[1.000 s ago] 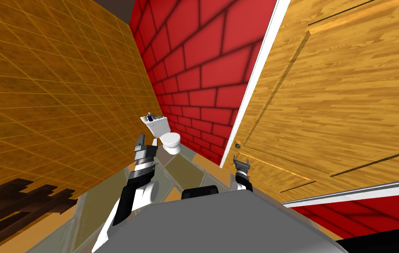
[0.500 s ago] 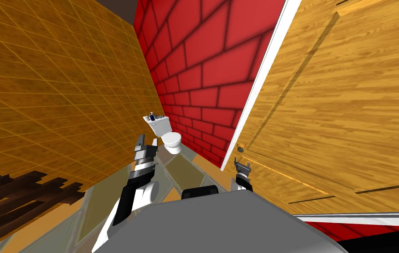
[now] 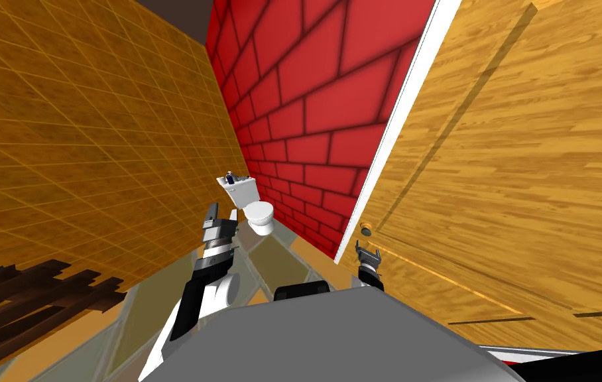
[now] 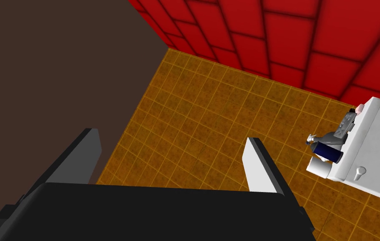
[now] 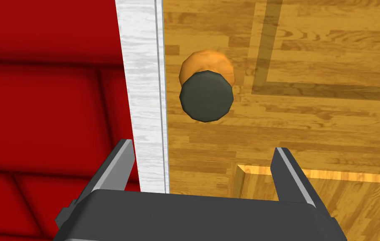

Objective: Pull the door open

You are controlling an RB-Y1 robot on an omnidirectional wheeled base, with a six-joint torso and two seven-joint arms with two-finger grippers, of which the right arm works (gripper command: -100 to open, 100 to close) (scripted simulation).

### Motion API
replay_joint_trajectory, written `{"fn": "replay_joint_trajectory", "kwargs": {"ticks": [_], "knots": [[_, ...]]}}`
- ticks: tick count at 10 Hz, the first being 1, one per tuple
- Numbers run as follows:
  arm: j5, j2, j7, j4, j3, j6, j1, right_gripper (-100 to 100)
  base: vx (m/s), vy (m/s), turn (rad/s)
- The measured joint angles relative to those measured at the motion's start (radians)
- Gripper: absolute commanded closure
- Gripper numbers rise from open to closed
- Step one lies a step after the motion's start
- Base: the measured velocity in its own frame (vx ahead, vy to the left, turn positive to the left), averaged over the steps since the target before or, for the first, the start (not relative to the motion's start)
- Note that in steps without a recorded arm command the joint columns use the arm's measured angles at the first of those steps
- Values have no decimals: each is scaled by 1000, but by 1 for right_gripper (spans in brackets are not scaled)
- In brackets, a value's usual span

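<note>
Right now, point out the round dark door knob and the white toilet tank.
Round dark door knob (image 5: 206, 96), right wrist view, its flat face.
White toilet tank (image 4: 377, 159), left wrist view, its front wall.

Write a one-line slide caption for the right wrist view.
Open right gripper lines up short of the dark round knob on the wooden door, beside a white frame and red brick wall.

Clear space lies between the right tool (image 5: 204, 147) and the knob (image 5: 206, 96), though the white frame (image 5: 143, 83) seems close beside one finger.
</note>
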State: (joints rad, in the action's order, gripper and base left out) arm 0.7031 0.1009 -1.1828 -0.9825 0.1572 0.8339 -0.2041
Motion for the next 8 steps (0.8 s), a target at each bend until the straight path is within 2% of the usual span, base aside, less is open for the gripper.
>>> {"fn": "replay_joint_trajectory", "kwargs": {"ticks": [2, 5, 7, 8], "knots": [[14, 38, -35, 24, -13, 7, -3, -100, 186, -12, -18], [40, 108, -100, 80, -39, 25, -4, -100, 187, -48, -12], [54, 139, -133, 100, -55, 36, -16, -100, 111, -60, -18], [55, 141, -137, 102, -56, 37, -16, 100, -16, 1, -43]]}}
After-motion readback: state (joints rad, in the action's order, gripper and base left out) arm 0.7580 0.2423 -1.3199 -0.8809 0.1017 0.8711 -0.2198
